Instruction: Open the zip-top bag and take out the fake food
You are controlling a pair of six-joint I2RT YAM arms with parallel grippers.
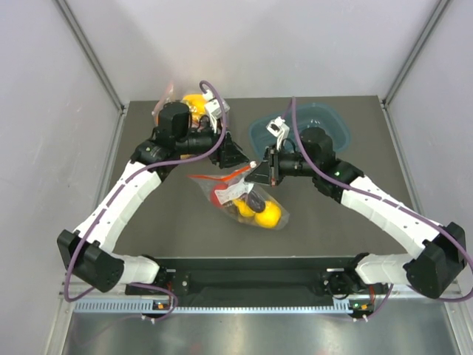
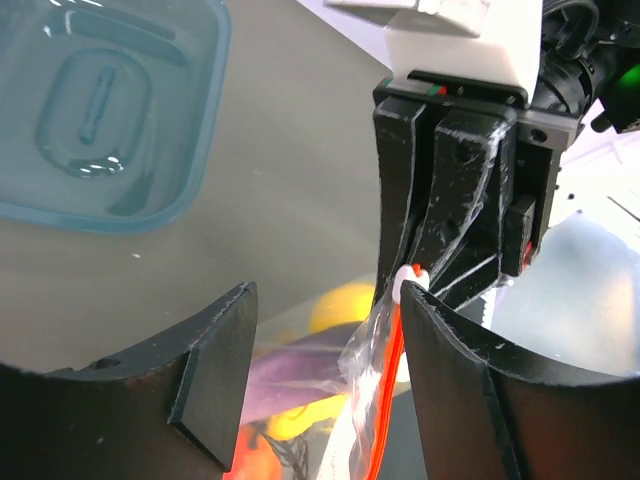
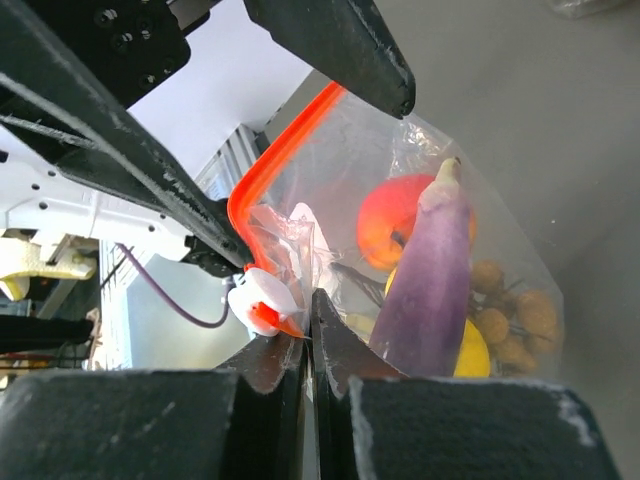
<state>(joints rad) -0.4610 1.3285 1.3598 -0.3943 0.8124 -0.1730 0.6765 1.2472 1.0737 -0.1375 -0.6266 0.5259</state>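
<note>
Dark grey table [image 1: 355,214], boxed in by pale walls [image 1: 74,59]. Left: left hand [image 1: 238,155] open, jaws spread around the red zip edge. Centre: zip-top bag [image 1: 244,196] mid-table, fake food [image 1: 264,213] inside. Right: right hand [image 1: 257,171] clamped shut on the bag's corner; teal tray [image 1: 329,122] behind.

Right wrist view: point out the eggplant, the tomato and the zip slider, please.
eggplant [image 3: 432,280], right wrist view, middle of its purple body.
tomato [image 3: 392,218], right wrist view, red side left of the eggplant.
zip slider [image 3: 255,297], right wrist view, its white body.
</note>
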